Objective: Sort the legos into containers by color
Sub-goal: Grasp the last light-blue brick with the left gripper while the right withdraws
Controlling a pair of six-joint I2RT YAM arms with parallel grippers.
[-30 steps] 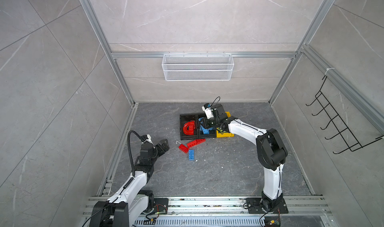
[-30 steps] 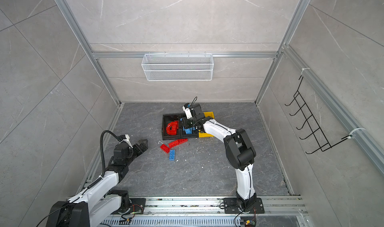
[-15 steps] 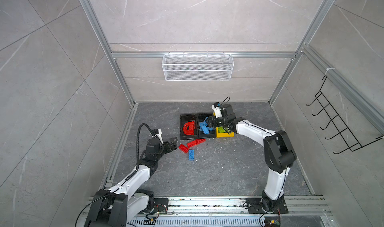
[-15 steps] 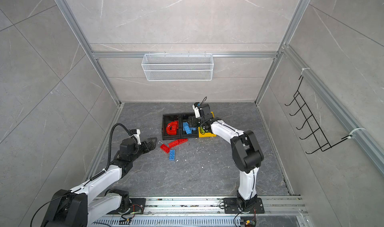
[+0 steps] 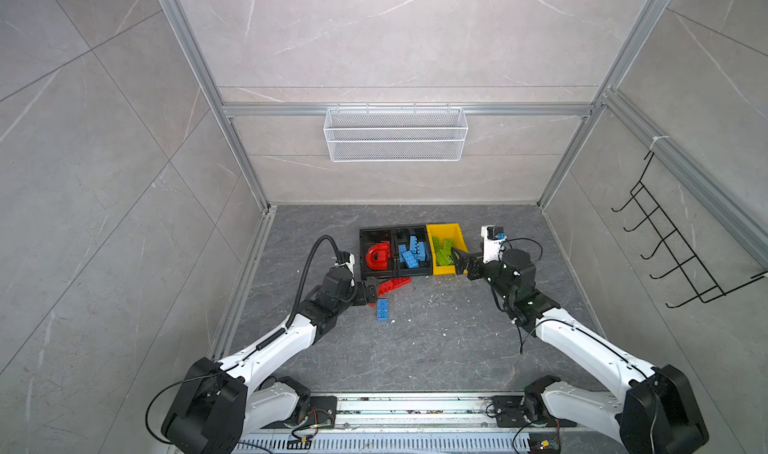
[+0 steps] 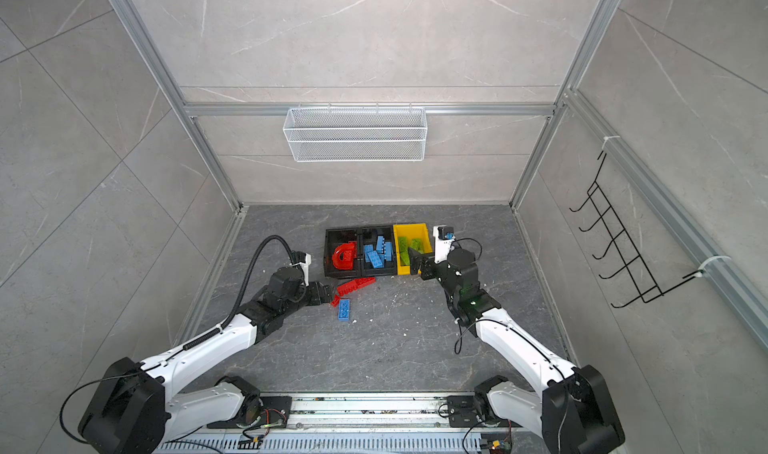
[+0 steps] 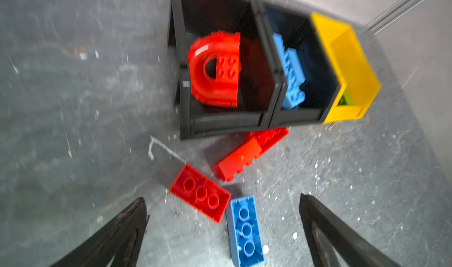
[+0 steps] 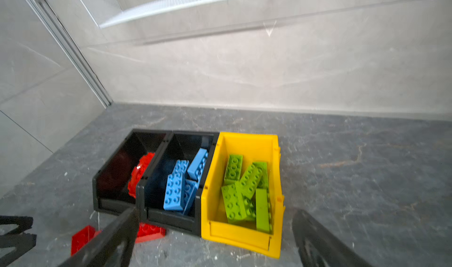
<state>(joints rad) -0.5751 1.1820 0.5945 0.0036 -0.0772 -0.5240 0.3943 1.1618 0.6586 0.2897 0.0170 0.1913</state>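
Nearest the robot's base, a loose blue brick (image 7: 245, 231) lies flat, hollow side up, on the floor well in front of the left black bin. The left gripper (image 7: 221, 197) is poised by it, jaws spread wide with nothing between them. At the brick's far corner, touching or nearly so, lies a flat red brick (image 7: 200, 192). This is the main hazard. Judging by the wrist view, the spread fingers bracket both pieces, so a closing pinch could catch the wrong colour, or nudge one brick and spin the other away.

Closer to the middle black bin, a run of red bricks (image 7: 247, 153) lies end to end; whether they are joined I cannot tell. Its far end is almost against the bin's front wall. A long piece like that may pivot in the grip or snag a rim when lowered.

The right gripper (image 5: 459, 260) hangs at the near corner of the yellow bin (image 5: 446, 229), which stands against the middle black bin on the right arm's side. Its jaws are fully apart and empty. A careless swing could knock that bin and shift the row.

Green bricks (image 5: 444, 252) lie in the yellow bin and blue bricks (image 5: 412, 252) in the middle one. The red arch (image 5: 378, 255) stands in the other black bin (image 5: 361, 248), on the left arm's side. With both arms near one row, a shared reach risks a collision.
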